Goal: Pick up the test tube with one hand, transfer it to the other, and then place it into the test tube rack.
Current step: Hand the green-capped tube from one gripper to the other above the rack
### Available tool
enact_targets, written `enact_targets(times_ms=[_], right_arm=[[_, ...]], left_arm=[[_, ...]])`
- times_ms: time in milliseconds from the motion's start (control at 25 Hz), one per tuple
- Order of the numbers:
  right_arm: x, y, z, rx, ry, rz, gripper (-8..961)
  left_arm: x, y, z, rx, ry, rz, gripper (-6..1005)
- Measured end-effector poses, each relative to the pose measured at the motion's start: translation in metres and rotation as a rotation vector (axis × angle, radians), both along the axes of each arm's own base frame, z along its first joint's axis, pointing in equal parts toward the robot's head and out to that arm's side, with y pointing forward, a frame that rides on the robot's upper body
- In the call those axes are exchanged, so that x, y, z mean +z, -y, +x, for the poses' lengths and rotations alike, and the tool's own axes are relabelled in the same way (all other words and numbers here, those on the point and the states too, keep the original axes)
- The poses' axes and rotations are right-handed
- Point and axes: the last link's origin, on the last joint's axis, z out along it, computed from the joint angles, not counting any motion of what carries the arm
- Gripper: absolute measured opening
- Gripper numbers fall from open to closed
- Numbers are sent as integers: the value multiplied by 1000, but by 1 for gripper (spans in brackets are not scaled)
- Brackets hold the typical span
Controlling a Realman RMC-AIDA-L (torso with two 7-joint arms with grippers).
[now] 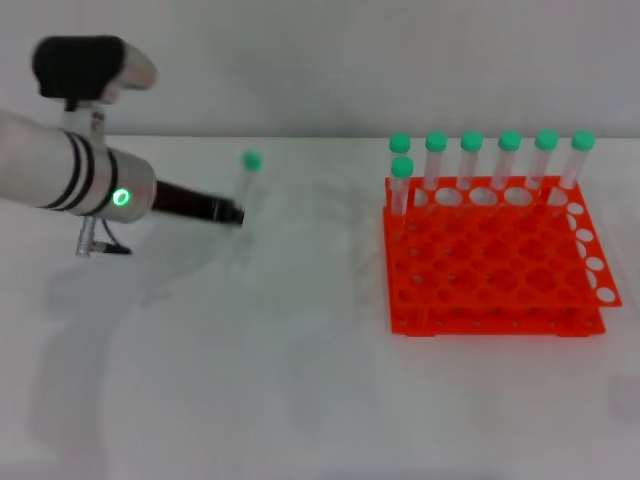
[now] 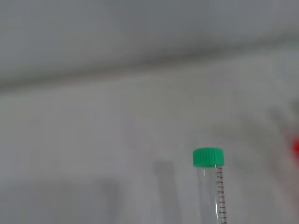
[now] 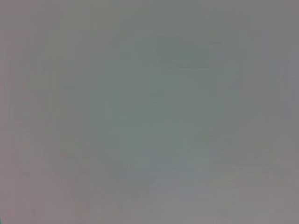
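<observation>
Above the table, left gripper clamps test tube.

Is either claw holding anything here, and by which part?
The left claw holds the test tube upright by its lower body, green cap up. The right claw is out of view.

The test tube is showing clear plastic, a green cap and fine dark graduation marks; the test tube rack is glowing bright orange-red; the left arm is wearing white with black bands.
</observation>
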Motion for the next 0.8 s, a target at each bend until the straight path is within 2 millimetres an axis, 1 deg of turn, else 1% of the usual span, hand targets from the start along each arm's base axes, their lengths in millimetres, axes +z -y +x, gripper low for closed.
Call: enact_targets(times_ms=[160, 240, 400, 480, 560, 680, 720, 760, 800], right_arm=[[-1, 1, 0, 2, -6, 3, 837], [-1, 1, -1, 3, -15, 4, 837], [-2, 1, -4, 27, -56, -1, 837], [-5, 2, -9, 70, -92, -23, 837], [-6, 6, -16, 144, -133, -59, 837], [-3, 13, -28, 269, -187, -110, 837], [0, 18, -36, 349, -212, -151, 837], [1, 20, -40, 389, -219, -174, 837], [1, 21, -43, 417, -225, -196, 837]], left_arm=[[9, -1, -10, -106, 153, 172, 200], [12, 4, -16, -145, 236, 249, 201], [8, 16, -26, -217, 337, 333, 203], [5, 24, -31, -259, 373, 360, 203], [0, 36, -31, -354, 408, 386, 204], [-12, 57, -26, -542, 438, 410, 206], [-16, 64, -23, -609, 439, 415, 206], [-21, 73, -20, -687, 437, 413, 207], [-24, 77, -18, -722, 435, 410, 207]])
